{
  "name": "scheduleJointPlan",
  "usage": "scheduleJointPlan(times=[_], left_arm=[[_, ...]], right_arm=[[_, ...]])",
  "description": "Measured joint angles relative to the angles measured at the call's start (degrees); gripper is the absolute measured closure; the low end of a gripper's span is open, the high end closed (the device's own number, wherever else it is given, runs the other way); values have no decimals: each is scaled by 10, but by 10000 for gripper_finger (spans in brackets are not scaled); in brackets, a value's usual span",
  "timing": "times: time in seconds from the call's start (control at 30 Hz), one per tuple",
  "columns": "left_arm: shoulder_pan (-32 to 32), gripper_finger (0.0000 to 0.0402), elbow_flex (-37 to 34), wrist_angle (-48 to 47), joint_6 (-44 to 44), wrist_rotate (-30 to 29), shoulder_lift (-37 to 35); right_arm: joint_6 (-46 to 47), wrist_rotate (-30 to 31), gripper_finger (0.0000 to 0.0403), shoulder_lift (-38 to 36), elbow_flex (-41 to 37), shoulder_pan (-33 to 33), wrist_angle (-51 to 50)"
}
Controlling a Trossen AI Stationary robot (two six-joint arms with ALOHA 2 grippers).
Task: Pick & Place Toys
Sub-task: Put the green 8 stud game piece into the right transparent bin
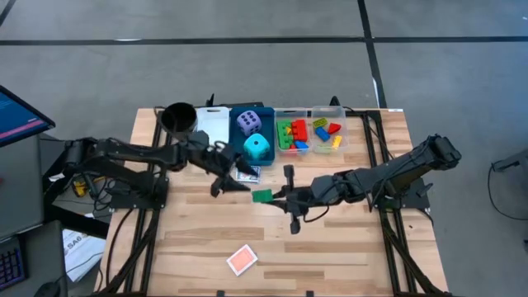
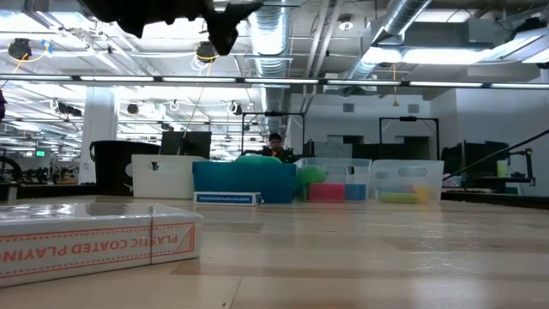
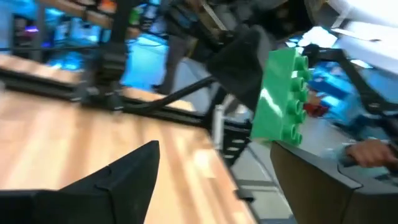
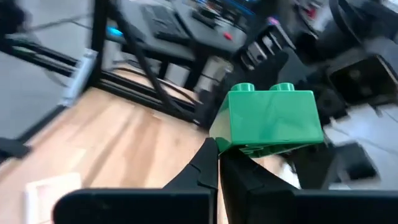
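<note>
My right gripper (image 1: 276,197) is shut on a green brick (image 1: 261,196) above the middle of the table. In the right wrist view the brick (image 4: 270,121) stands with its studs up. My left gripper (image 1: 229,183) is open just to the left of the brick. In the left wrist view (image 3: 214,149) the brick (image 3: 283,99) shows close above one of the left gripper's fingers; whether they touch I cannot tell. A purple die (image 1: 247,122) and a cyan die (image 1: 257,147) lie in the blue bin (image 1: 266,112). A red card box (image 1: 242,259) lies near the front edge. My right gripper pinches the green brick's lower edge (image 4: 227,146), at one end, between its two fingertips. The fingers come about level from the table's right side. The brick is lifted clear of the table, studs up, sticking out beyond the fingertips toward my left gripper.
Two clear bins (image 1: 308,112) at the back hold several coloured bricks. A black cup (image 1: 177,117) and a white bin (image 1: 213,124) stand at the back left. A blue card box (image 1: 246,173) lies before the blue bin. Bare wood shows in front.
</note>
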Motion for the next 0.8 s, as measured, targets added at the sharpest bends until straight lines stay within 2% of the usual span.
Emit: scheduleJointPlan(times=[0.1, 0.2, 0.33, 0.43, 0.7, 0.8], left_arm=[[32, 95, -1, -55, 11, 0, -35], [59, 92, 0, -101, 11, 2, -77], [84, 92, 0, -151, 14, 5, -140], [94, 93, 0, -183, 26, 6, -187], [90, 95, -1, -253, 27, -27, -284], [90, 99, -15, -252, 22, -28, -303]], right_arm=[[30, 67, 403, 0, 0, 0, -20], [80, 169, 403, 0, 0, 0, -63], [182, 292, 403, 0, 0, -6, -160], [268, 349, 403, -1, 0, -17, -247], [537, 369, 403, -5, 0, -94, -544], [602, 369, 402, -5, -1, -136, -636]])
